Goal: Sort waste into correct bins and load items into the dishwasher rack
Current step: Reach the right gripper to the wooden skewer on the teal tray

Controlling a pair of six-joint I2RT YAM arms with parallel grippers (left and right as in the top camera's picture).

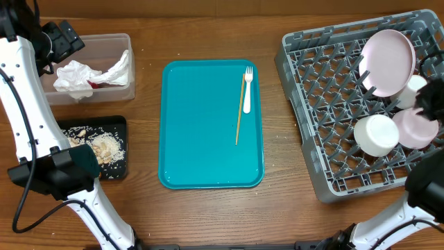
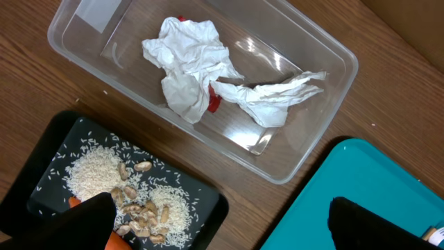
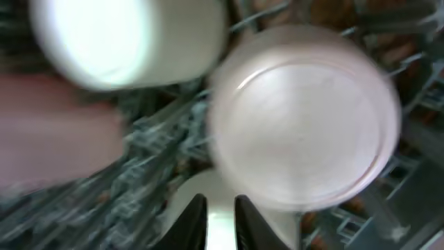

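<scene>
The grey dishwasher rack [image 1: 312, 104] at the right holds the round plate [image 1: 387, 59], two bowls [image 1: 374, 135] [image 1: 415, 128] and the white cup [image 1: 415, 85]. My right gripper [image 1: 429, 103] hangs over them. In the blurred right wrist view its fingers [image 3: 220, 222] stand a narrow gap apart on the white cup [image 3: 208, 184], beside a pale bowl [image 3: 305, 118]. The fork [image 1: 248, 90] and wooden stick [image 1: 240, 111] lie on the teal tray [image 1: 208, 160]. My left gripper [image 2: 222, 226] is open and empty above the clear tub.
The clear tub [image 1: 104, 42] at the top left holds crumpled napkins [image 2: 187, 62] and the red wrapper [image 2: 214, 103]. The black tray [image 1: 118, 149] holds food scraps [image 2: 139, 208] and the carrot [image 2: 114, 242]. The left arm [image 1: 28, 125] runs down the left edge.
</scene>
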